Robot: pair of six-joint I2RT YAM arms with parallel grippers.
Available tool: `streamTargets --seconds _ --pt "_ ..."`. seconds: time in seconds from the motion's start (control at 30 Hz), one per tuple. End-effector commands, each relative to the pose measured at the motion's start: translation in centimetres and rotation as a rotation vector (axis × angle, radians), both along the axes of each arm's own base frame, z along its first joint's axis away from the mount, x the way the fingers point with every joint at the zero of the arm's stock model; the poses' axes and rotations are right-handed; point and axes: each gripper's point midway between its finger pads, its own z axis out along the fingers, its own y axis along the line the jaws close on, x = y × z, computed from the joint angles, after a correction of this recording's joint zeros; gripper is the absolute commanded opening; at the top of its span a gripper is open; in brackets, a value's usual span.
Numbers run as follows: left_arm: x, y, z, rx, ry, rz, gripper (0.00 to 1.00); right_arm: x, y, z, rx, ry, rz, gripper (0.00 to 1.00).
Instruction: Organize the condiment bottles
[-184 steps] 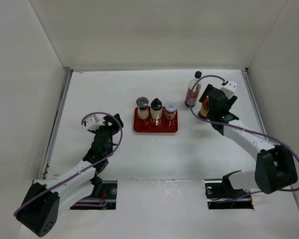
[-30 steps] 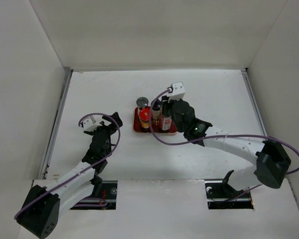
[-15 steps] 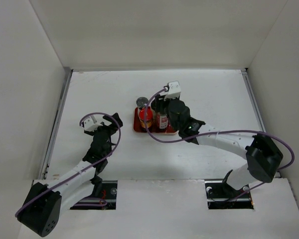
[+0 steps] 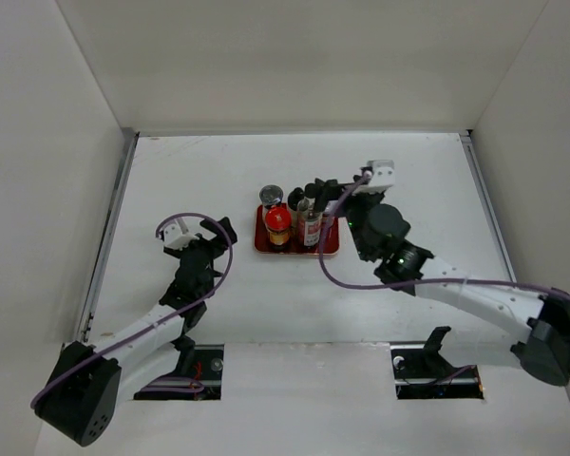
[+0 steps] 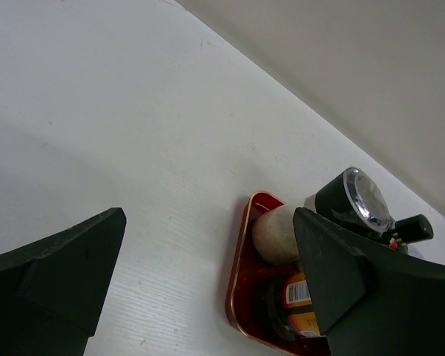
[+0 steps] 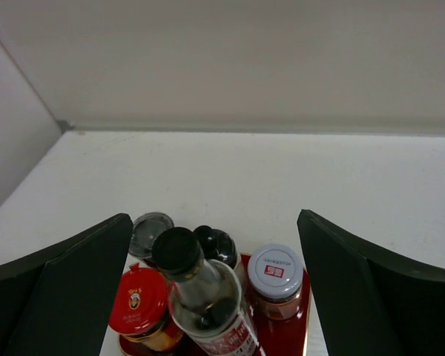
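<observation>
The red tray [image 4: 332,249] holds the condiment bottles. In the right wrist view the tall clear bottle [image 6: 200,293] with a black cap stands at the front, the red-capped jar [image 6: 139,300] to its left. A black-lidded shaker [image 6: 216,242], a silver-lidded jar [image 6: 276,271] and a clear-lidded shaker [image 6: 150,229] stand behind. My right gripper [image 4: 322,193] is open and empty, just right of and above the bottles. My left gripper [image 4: 205,235] is open and empty, left of the tray. The left wrist view shows the tray [image 5: 239,297] and a shaker [image 5: 354,198].
White walls close in the table on the left, back and right. A metal strip [image 4: 111,228] runs along the table's left edge. The right arm's purple cable [image 4: 328,271] hangs close to the tray's right end.
The tall bottle and red-capped jar went from the table's right side onto the tray. In the last half second my right gripper let go and drew back to the right.
</observation>
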Motion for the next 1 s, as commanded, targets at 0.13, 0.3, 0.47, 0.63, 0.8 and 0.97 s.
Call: streamTargets --seconds 0.13,0.3,0.47,0.63,0.8,0.97 --pt "2.0 -1.1 0.3 -0.012 0.052 -0.028 1.00 -2.7 -10.4 -1.2 0.290 -0.032 -0.246 1.00" --pt "2.6 -1.1 0.5 0.004 0.121 -0.024 1.00 -3.3 -13.9 -9.3 0.326 0.097 -0.326 1.00" --pt "2.7 -0.9 1.5 0.048 0.202 -0.022 1.00 -3.0 -13.7 -14.8 0.354 0.261 -0.327 1.00" --pt "1.8 -0.4 2.8 0.058 0.219 -0.019 1.00 -3.0 -13.1 -16.3 0.361 0.313 -0.294 1.00" --pt "1.2 -0.8 3.1 0.050 0.212 -0.037 1.00 -3.1 -13.1 -16.0 0.369 0.297 -0.287 1.00" --pt "1.1 -1.8 3.0 0.058 0.215 -0.062 1.00 -2.9 -12.7 -15.9 0.350 0.295 -0.276 1.00"
